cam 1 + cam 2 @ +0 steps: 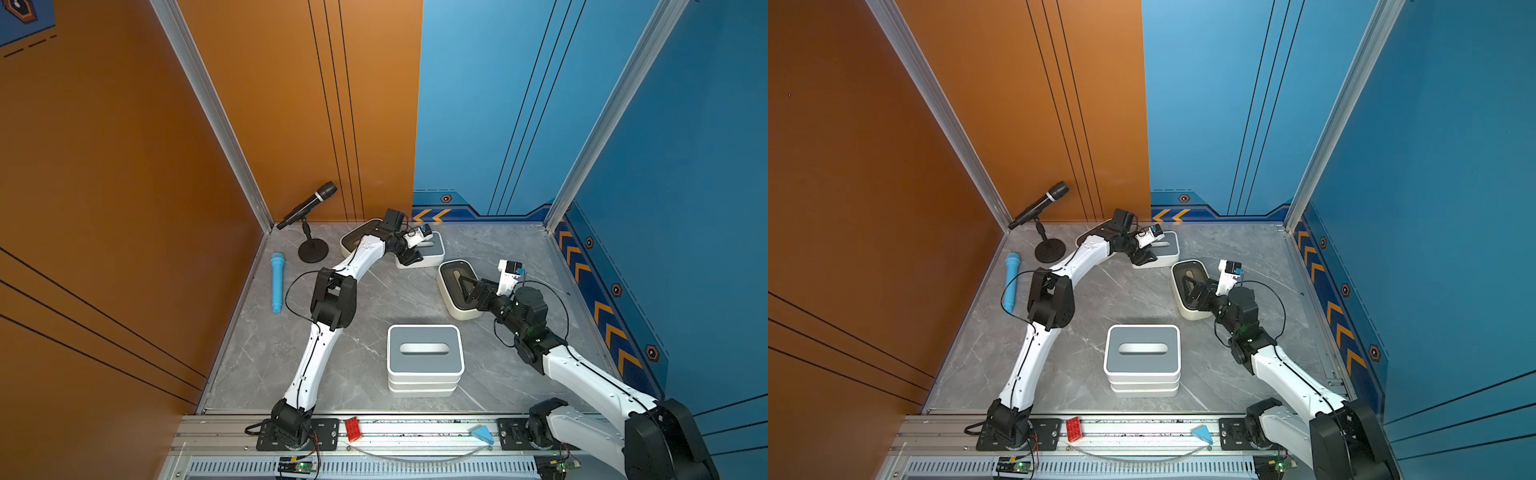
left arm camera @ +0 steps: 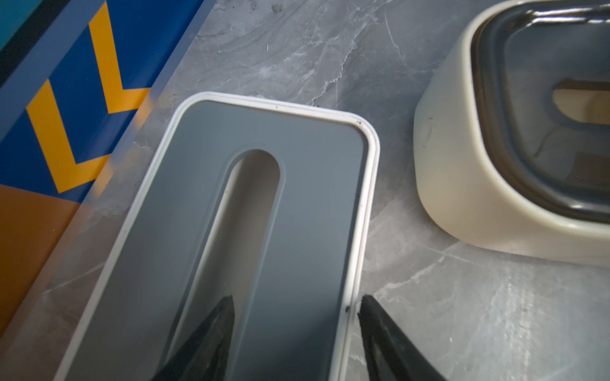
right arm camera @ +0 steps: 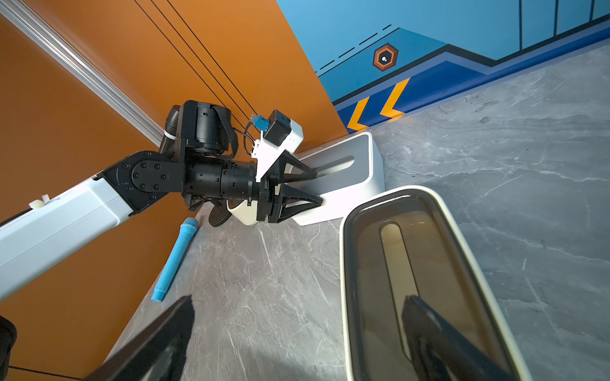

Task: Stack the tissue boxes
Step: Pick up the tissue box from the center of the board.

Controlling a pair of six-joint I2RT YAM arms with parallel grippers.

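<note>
- In both top views I see the stack of three tissue boxes low in the centre of the frame. A grey slotted lid is on top.
- The grey-lidded box sits just above centre, close to the back wall. My left gripper is down on its near end.
- In the left wrist view the left gripper straddles one long side of that box. One finger is down in the oval slot and the other is outside, touching the white rim. The pinch has not yet closed on that strip.
- The dark-lidded box lies right of centre, near the grey-lidded one but apart from it.
- My right gripper hangs over the dark-lidded box with its jaws spread wide. In the right wrist view one finger is over the lid slot of this box. The other is over bare table, well clear of the cream wall, so nothing is pinched.
- A second dark-lidded box shows left of centre, partly hidden behind my left arm.
- A black microphone on a stand and a blue microphone are at the left edge of the table.
</note>
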